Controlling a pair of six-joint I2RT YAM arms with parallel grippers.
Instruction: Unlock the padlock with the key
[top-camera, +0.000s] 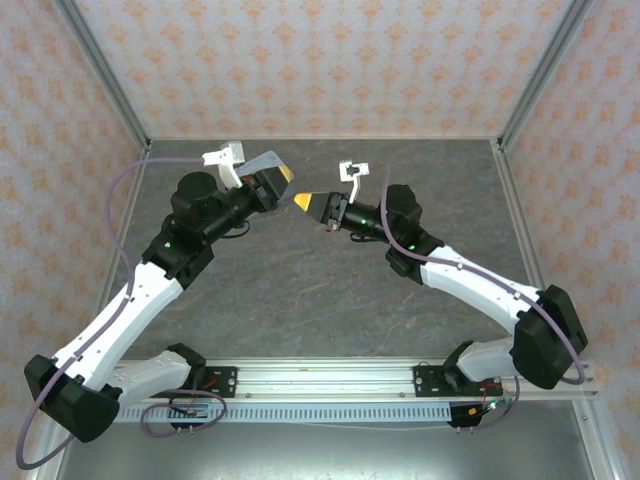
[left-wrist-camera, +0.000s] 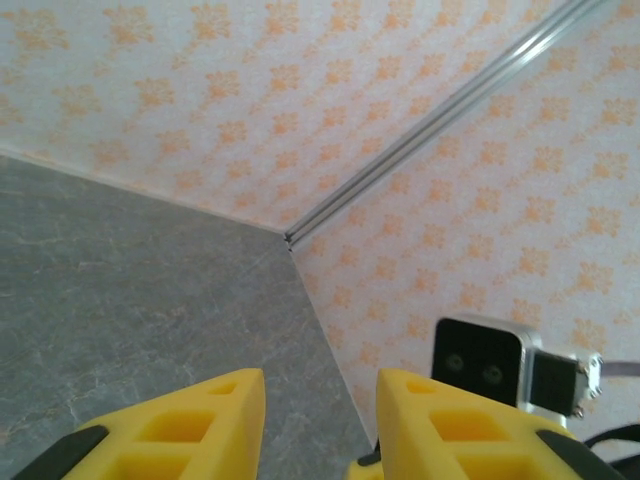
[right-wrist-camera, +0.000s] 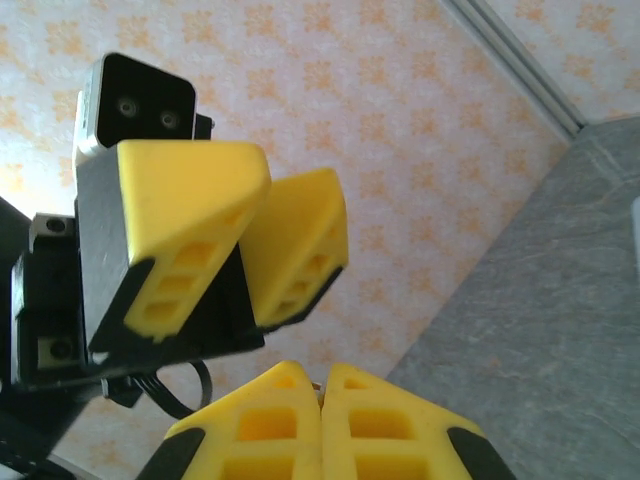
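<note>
Nearest the arm bases, an aluminium rail (top-camera: 320, 378) is running along the table edge, well short of the left claw (top-camera: 285, 177). Beyond it the dark grey marbled floor (top-camera: 300, 290) is stretching under that claw, which is hanging above it with its yellow fingers (left-wrist-camera: 225, 405) standing apart and nothing between them. The right claw (top-camera: 303, 201) is facing the left claw tip to tip, just beside it, its fingers (right-wrist-camera: 375, 410) pressing together. Whether anything thin is being pinched there, I cannot tell. Nor can I tell where the padlock and the key are lying relative to the left claw. Behind the left claw, orange-patterned wallpaper (top-camera: 320, 60) is covering the walls.
</note>
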